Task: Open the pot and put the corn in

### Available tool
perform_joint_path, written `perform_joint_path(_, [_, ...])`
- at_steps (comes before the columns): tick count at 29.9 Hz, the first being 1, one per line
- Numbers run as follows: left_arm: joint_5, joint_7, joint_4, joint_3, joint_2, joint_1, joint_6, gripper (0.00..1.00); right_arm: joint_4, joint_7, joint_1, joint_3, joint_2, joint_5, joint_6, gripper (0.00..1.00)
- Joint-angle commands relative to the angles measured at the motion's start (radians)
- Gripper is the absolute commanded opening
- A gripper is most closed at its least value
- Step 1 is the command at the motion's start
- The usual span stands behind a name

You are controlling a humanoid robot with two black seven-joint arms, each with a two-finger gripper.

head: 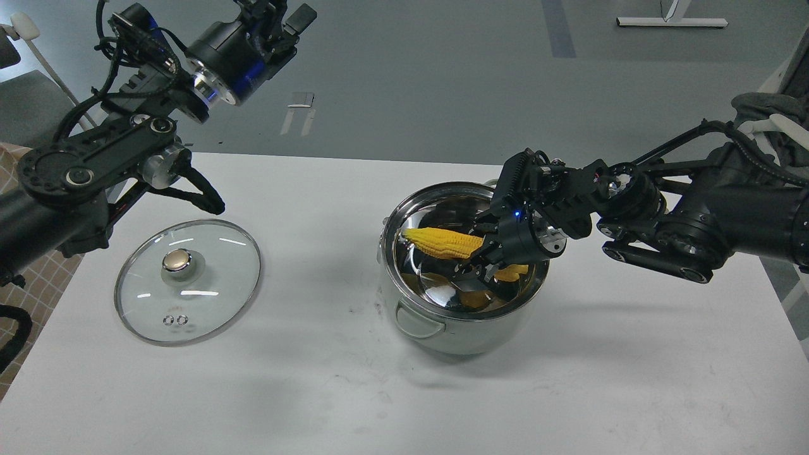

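Observation:
The pot (436,332) stands open on the white table, right of centre, its mirror inside showing yellow reflections. The yellow corn (442,242) lies level inside the pot's mouth, pointed end to the left. My right gripper (481,248) is shut on the corn's middle and reaches down into the pot from the right. My left gripper (281,16) is raised high at the top left, far from the pot; its fingers are dark and I cannot tell their state.
The glass lid (188,280) with its gold knob (177,260) lies flat on the table (316,392) at the left. My left arm's links hang over the table's left edge near the lid.

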Motion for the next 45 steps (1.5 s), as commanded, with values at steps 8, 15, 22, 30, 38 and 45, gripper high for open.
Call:
perform_joint_path(8, [0.000, 0.000, 0.001, 0.000, 0.002, 0.000, 0.000, 0.96, -0.007, 0.000, -0.010, 0.001, 0.016, 0.002, -0.004, 0.43])
perform_joint_path(15, [0.000, 0.000, 0.004, 0.000, 0.000, 0.000, 0.000, 0.96, -0.001, 0.000, -0.008, 0.001, 0.007, 0.022, -0.004, 0.76])
perform_joint_path(22, [0.000, 0.000, 0.004, 0.000, 0.002, 0.000, 0.000, 0.96, 0.004, 0.000, 0.019, 0.016, -0.007, 0.025, -0.004, 0.93])
perform_joint_path(30, [0.000, 0.000, 0.009, 0.000, 0.005, 0.002, 0.000, 0.97, -0.007, 0.000, 0.160, 0.130, -0.097, 0.190, 0.000, 0.98])
perform_joint_path(38, [-0.014, 0.000, 0.014, -0.012, -0.001, 0.029, -0.006, 0.98, -0.188, 0.000, 0.165, 0.323, -0.204, 0.544, -0.021, 1.00])
perform_joint_path(45, [-0.023, 0.000, 0.109, -0.014, -0.041, 0.040, -0.012, 0.98, -0.326, 0.000, -0.057, 0.653, -0.198, 0.859, -0.029, 1.00])
